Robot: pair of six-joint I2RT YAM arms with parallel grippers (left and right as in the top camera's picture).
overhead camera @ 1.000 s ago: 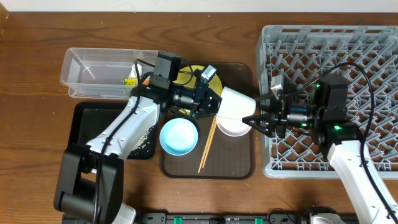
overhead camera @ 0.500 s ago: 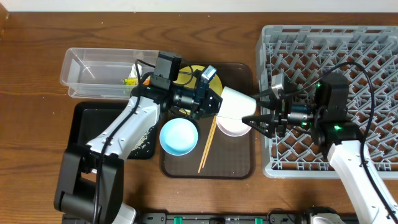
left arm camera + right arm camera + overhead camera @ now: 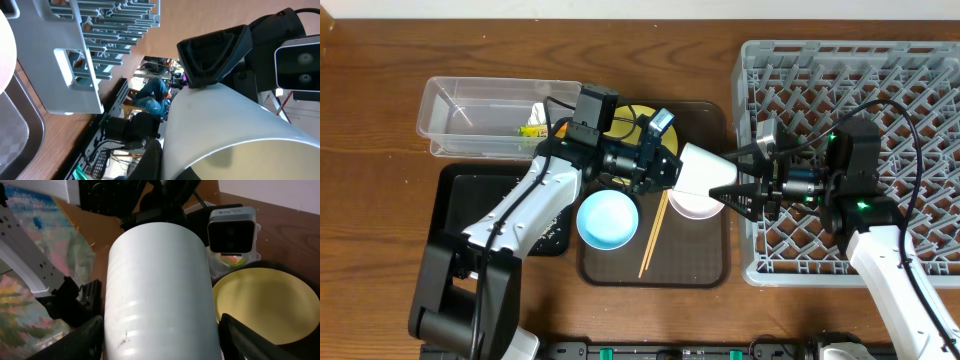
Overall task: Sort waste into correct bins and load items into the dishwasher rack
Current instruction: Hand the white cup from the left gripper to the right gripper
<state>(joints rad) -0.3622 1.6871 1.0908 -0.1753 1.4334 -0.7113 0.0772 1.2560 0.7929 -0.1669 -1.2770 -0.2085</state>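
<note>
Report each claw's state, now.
Left claw: closed on the pale cup.
Right claw: open, fingers flanking the same cup; whether they touch it cannot be told.

Both arms reach inward — left claw (image 3: 670,169) clamped, right claw (image 3: 720,190) spread

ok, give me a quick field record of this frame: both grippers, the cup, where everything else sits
left gripper: shut on cup, holding it sideways above the brown tray
cup: lifted, between both arms
right gripper: open, fingers either side of cup; contact unclear
white bowl: on brown tray, below cup
blue bowl: on brown tray
chopsticks: on brown tray, right of blue bowl
yellow plate: partly hidden by left arm
clear tub: holds wrapper
rack: under right arm
</note>
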